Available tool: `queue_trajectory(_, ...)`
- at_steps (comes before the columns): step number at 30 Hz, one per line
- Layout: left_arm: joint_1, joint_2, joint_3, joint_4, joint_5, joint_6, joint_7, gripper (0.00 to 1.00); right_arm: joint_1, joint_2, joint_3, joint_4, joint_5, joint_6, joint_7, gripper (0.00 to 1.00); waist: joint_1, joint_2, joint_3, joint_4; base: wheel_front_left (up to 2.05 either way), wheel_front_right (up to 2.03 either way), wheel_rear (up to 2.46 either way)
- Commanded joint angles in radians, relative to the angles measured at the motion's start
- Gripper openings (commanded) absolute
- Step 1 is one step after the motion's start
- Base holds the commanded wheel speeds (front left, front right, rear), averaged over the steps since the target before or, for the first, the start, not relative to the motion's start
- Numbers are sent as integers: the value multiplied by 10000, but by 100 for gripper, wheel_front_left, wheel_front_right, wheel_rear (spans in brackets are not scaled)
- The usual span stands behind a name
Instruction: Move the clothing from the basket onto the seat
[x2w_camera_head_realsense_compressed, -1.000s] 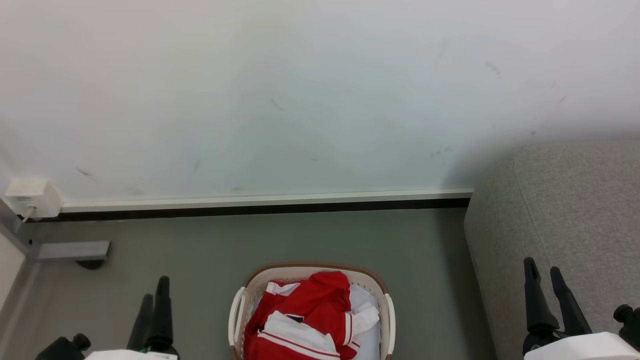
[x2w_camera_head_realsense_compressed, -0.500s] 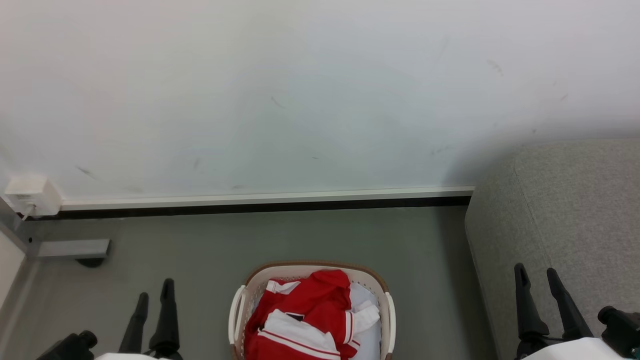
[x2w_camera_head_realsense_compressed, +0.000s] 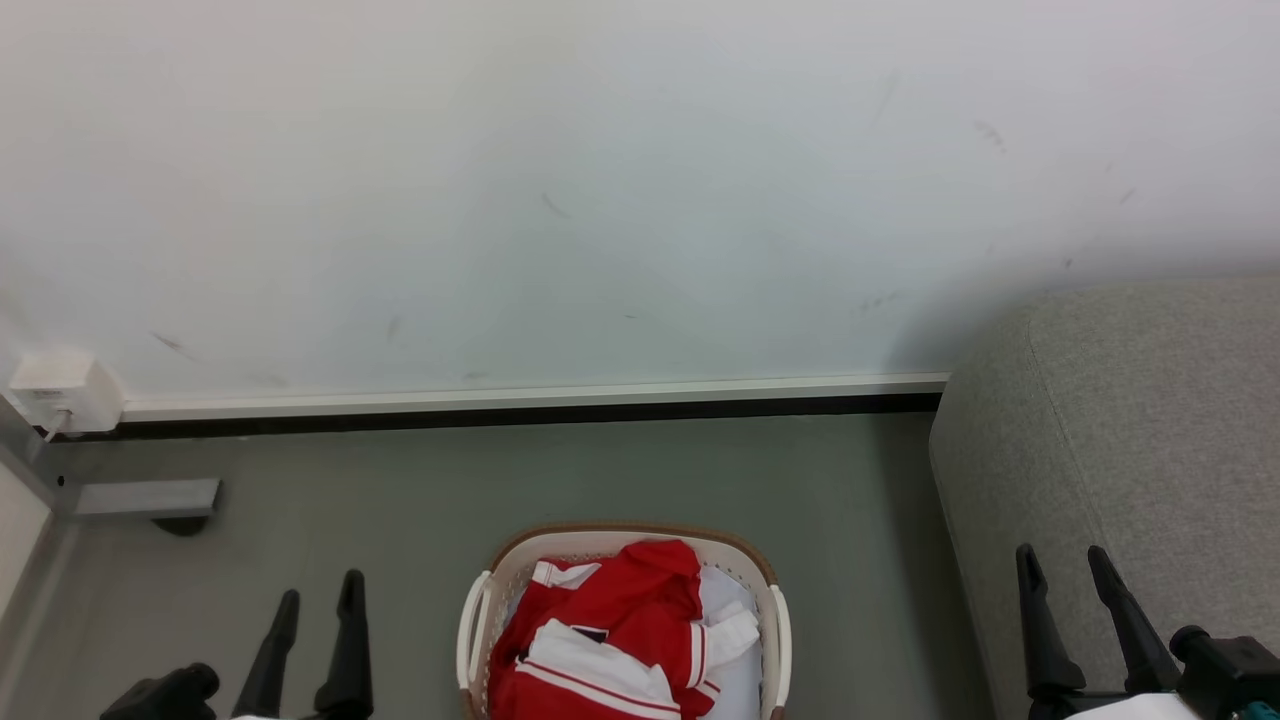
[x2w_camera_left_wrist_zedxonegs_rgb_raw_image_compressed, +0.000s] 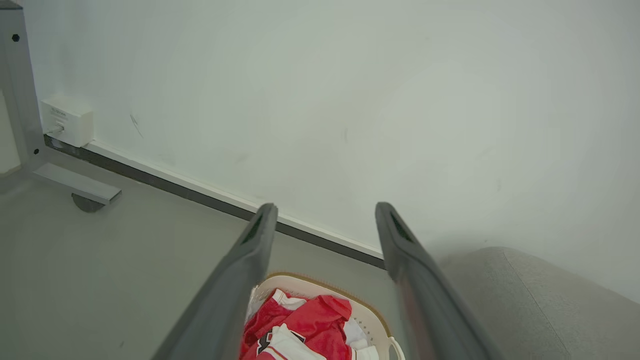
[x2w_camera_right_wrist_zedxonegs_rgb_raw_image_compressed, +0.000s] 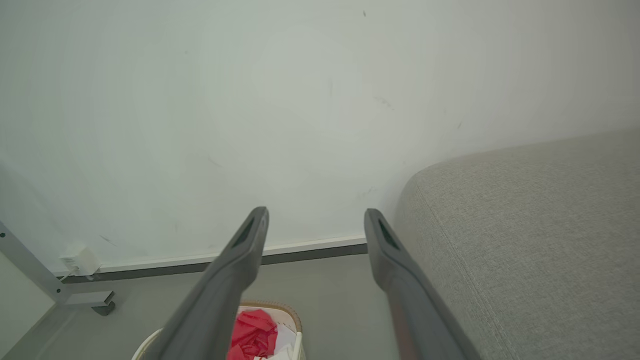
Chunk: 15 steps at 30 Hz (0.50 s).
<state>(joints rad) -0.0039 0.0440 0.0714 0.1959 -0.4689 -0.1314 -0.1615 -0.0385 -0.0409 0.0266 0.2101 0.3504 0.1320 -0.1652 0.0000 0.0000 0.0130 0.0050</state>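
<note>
The clothing lies crumpled in the basket, which stands on the floor at 6 o'clock from the robot. The seat sits at 4 o'clock by the wall, apart from the basket. The left gripper hangs at 7 o'clock, fingers spread and empty. The right gripper, at 5 o'clock near the seat, is likewise spread, holding nothing.

The clothing lies in the basket, left of the seat.
</note>
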Motion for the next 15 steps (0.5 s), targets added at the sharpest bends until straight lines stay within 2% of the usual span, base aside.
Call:
queue_trajectory(1,40,108,31,-89,322,9,-151,100,41,-113,5,-27,-278,-15,-95,100,0,0,3,0,0,0,0)
queue_trajectory(15,195,114,198,-152,1740,10,-444,100,143,-122,-83,210,-1161,-17,-411,100,0,0,15,14,0,0,0)
